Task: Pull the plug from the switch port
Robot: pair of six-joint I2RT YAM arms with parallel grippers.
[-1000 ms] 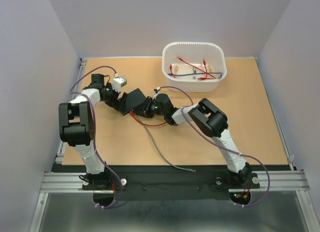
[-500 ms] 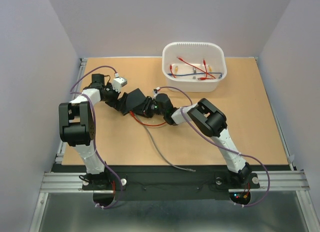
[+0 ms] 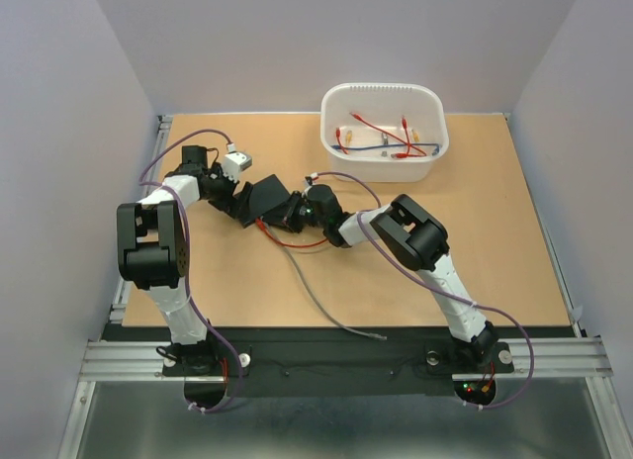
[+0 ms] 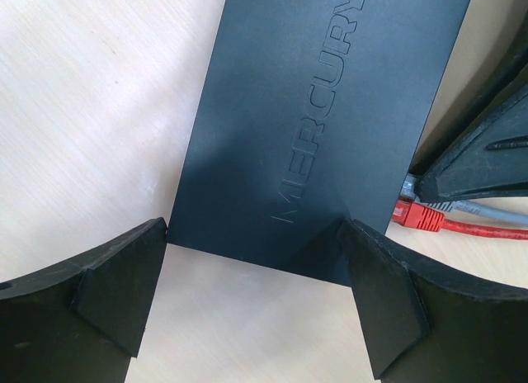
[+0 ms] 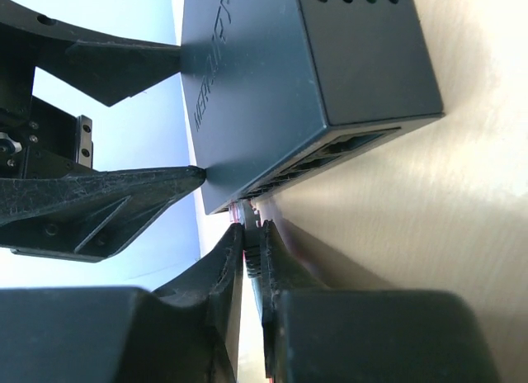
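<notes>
Black switch (image 4: 313, 127) against open left end effector (image 4: 254, 234), grey plug (image 4: 422, 218) in right end effector (image 5: 252, 234)

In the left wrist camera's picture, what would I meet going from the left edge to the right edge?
left gripper's finger → switch → red plug → right gripper's fingers

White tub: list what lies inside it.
Inside the white tub, loose red cables and a blue cable lie crossing one another. Its near wall covers the floor strip closest to the arms; smaller bits are too small to tell.
</notes>
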